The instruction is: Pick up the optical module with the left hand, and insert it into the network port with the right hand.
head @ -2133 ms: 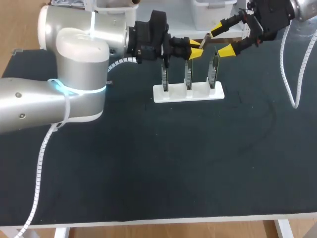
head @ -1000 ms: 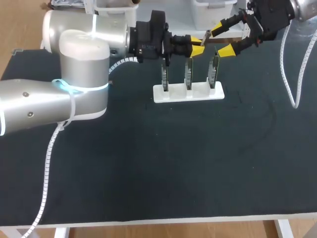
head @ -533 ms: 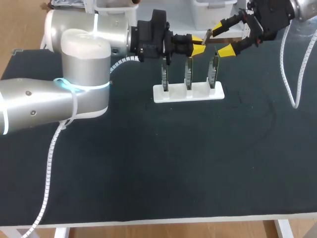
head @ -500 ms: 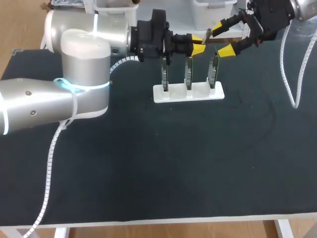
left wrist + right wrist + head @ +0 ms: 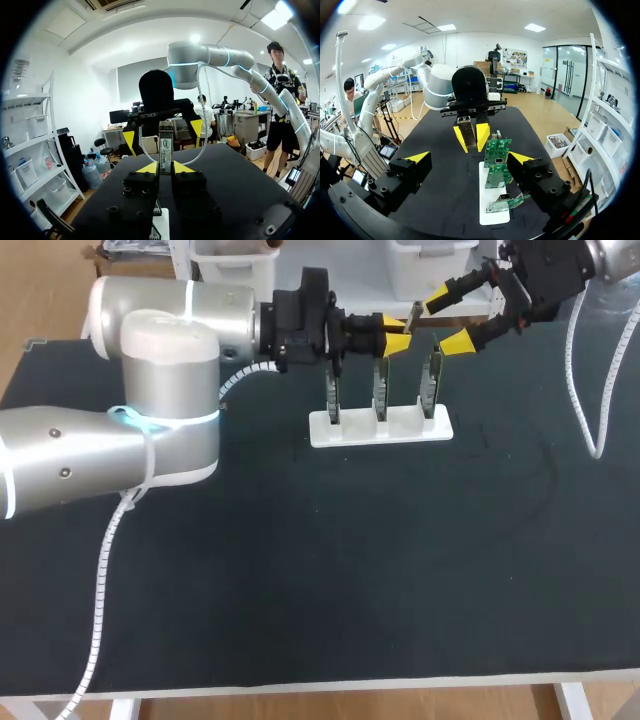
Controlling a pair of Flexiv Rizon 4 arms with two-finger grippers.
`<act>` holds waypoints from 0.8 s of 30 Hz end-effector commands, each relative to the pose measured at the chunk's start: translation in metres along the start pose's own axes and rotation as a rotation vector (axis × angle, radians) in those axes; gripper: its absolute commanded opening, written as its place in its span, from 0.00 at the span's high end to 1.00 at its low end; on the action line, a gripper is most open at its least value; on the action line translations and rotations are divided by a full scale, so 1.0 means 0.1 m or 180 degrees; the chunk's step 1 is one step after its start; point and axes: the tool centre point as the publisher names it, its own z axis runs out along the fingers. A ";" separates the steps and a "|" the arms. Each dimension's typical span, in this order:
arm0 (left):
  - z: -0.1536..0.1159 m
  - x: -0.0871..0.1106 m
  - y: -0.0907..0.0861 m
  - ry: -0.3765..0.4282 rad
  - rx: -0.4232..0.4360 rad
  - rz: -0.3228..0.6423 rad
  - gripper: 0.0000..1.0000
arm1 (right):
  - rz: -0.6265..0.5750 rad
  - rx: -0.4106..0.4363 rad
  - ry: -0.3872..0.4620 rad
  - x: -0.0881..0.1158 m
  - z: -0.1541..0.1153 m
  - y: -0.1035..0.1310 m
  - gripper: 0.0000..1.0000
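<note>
The left tool (image 5: 165, 168) is pinched shut on the module (image 5: 165, 145), gripping its near end from two sides so that the rest stands out past the yellow tips. The right tool (image 5: 448, 316) faces it head-on with its fingers spread wide. In the left wrist view, one yellow tip stands on each side of the module's free end, and neither seems to touch it. Both tools hang in the air above the far side of the desk (image 5: 300, 570). Just below them, three green circuit boards (image 5: 380, 390) stand upright in a white stand (image 5: 380, 428).

This looks like the hand-over: the pick-up is done and the insertion is not yet begun. The next move calls for the right tool to close squarely on the free end before the left tool lets go, or the module may tilt or drop. After that it must be turned and lined up with a port on one of the boards. From here I cannot pick out the port itself.
</note>
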 end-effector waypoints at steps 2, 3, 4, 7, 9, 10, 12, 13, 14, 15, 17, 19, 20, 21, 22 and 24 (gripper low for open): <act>0.01 0.03 -0.01 -0.0030 -0.0016 0.0010 1.00 | 0.0000 0.0008 0.0004 0.00 0.00 0.01 0.00; 0.01 0.03 -0.01 -0.0059 -0.0018 0.0006 1.00 | 0.0000 0.0008 0.0004 0.00 0.00 0.01 0.00; 0.01 0.04 -0.01 -0.0078 -0.0020 0.0007 1.00 | 0.0000 0.0008 0.0004 0.00 0.00 0.01 0.00; 0.01 0.04 -0.02 -0.0092 -0.0024 0.0009 1.00 | 0.0000 0.0008 0.0004 0.00 0.00 0.01 0.00; 0.01 0.04 -0.02 -0.0122 -0.0038 0.0006 1.00 | 0.0000 0.0008 0.0004 0.00 0.00 0.01 0.00; 0.01 0.04 -0.02 -0.0119 -0.0039 0.0007 1.00 | 0.0000 0.0008 0.0004 0.00 0.00 0.01 0.00; 0.01 0.04 -0.02 -0.0110 -0.0041 0.0002 1.00 | 0.0000 0.0008 0.0004 0.00 0.00 0.01 0.00; 0.02 0.03 -0.02 -0.0093 -0.0033 0.0004 1.00 | 0.0000 0.0008 0.0004 0.00 0.00 0.01 0.00; 0.02 0.03 -0.02 -0.0068 -0.0029 0.0003 1.00 | 0.0000 0.0008 0.0004 0.00 0.00 0.01 0.00; 0.03 0.02 -0.02 -0.0067 -0.0026 0.0005 1.00 | 0.0000 0.0008 0.0004 0.00 0.00 0.01 0.00; 0.03 0.01 -0.02 -0.0021 -0.0009 0.0007 1.00 | 0.0000 0.0008 0.0004 0.00 0.00 0.01 0.00; 0.03 0.01 -0.02 -0.0015 -0.0008 0.0004 1.00 | 0.0000 0.0008 0.0004 0.00 0.00 0.01 0.00; 0.03 0.01 -0.03 -0.0011 -0.0006 0.0002 1.00 | 0.0000 0.0008 0.0004 0.00 0.00 0.01 0.00; 0.03 0.01 -0.03 0.0000 -0.0006 -0.0002 1.00 | 0.0000 0.0008 0.0004 0.00 0.00 0.01 0.00; 0.02 0.00 -0.03 0.0046 -0.0014 -0.0031 1.00 | 0.0000 0.0008 0.0004 0.00 0.00 0.01 0.00; 0.02 0.00 -0.03 0.0113 0.0006 -0.0027 1.00 | 0.0000 0.0008 0.0004 0.00 0.00 0.01 0.00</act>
